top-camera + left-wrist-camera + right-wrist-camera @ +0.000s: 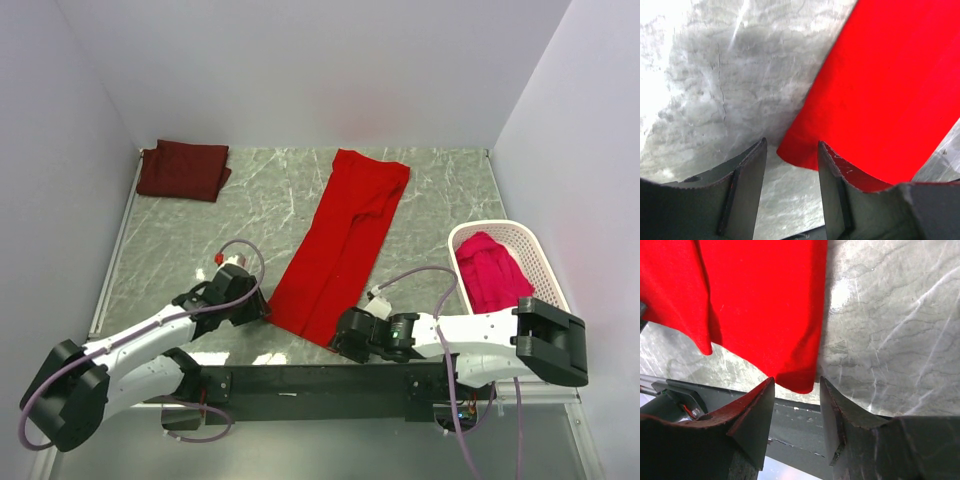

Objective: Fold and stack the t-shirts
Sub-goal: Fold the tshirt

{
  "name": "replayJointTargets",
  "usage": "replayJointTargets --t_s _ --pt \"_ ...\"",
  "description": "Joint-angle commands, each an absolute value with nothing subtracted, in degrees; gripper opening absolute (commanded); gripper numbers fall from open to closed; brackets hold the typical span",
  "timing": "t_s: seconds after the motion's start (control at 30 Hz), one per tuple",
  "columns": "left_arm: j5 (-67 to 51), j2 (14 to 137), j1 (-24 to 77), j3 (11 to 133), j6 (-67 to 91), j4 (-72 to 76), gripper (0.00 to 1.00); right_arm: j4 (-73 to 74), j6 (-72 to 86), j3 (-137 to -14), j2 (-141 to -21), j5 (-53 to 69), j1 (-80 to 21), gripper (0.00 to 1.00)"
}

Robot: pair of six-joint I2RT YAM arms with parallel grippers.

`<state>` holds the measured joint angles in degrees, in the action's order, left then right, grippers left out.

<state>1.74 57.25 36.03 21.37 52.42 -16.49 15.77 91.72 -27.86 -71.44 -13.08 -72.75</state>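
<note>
A bright red t-shirt (pixel 342 240) lies folded lengthwise in a long strip, running from the table's far middle to its near edge. My left gripper (pixel 262 312) is open at the strip's near left corner (pixel 790 150), which lies just ahead of the gap between its fingers. My right gripper (pixel 337 345) is open at the near right corner (pixel 797 382), also just ahead of its fingers. A dark maroon t-shirt (pixel 183 169) lies folded at the far left. A pinkish-red t-shirt (pixel 491 270) sits bunched in the white basket (pixel 540 262).
The white perforated basket stands at the right edge of the marble tabletop (pixel 200 250). A black base rail (pixel 320 380) runs along the near edge. Grey walls enclose the left, back and right.
</note>
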Motion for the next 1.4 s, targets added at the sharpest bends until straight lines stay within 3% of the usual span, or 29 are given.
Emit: replayJointTargets --t_s 0.0,0.3,0.4,0.43,0.5,0.57,0.87,1.1,1.37 --pt "1.9 58.8 35.4 21.2 52.6 -13.4 0.50 21.4 91.1 -25.8 -74.4 -13.8 -72.5 0.49" --pt "0.8 63.0 35.4 20.9 50.6 -11.5 0.45 21.9 91.1 -26.3 -76.9 -13.4 -72.5 0.41" --pt "0.5 63.7 35.4 20.0 51.2 -11.2 0.39 22.3 91.0 -26.2 -76.9 -13.4 -72.5 0.36" --pt "-1.0 63.5 35.5 19.7 51.4 -10.8 0.32 22.6 90.8 -26.1 -76.6 -13.6 -72.4 0.33" --pt "-1.7 63.2 35.7 19.1 51.9 -10.7 0.24 22.8 89.8 -26.1 -76.0 -13.9 -72.5 0.13" --pt "-2.3 62.1 36.5 18.8 52.1 -10.8 0.18 23.4 89.2 -26.8 -76.1 -14.3 -72.5 0.00" --pt "-1.3 57.1 45.6 21.4 57.9 -17.0 0.01 34.3 84.7 -31.7 -71.9 -15.4 -73.2 0.00" --pt "1.5 51.3 54.2 22.3 66.5 -23.9 0.01 45.1 86.8 -32.1 -61.9 -14.5 -79.7 0.00" --pt "4.0 48.3 60.5 24.3 69.4 -24.6 0.01 49.1 91.0 -34.6 -60.3 -16.9 -85.9 0.00"
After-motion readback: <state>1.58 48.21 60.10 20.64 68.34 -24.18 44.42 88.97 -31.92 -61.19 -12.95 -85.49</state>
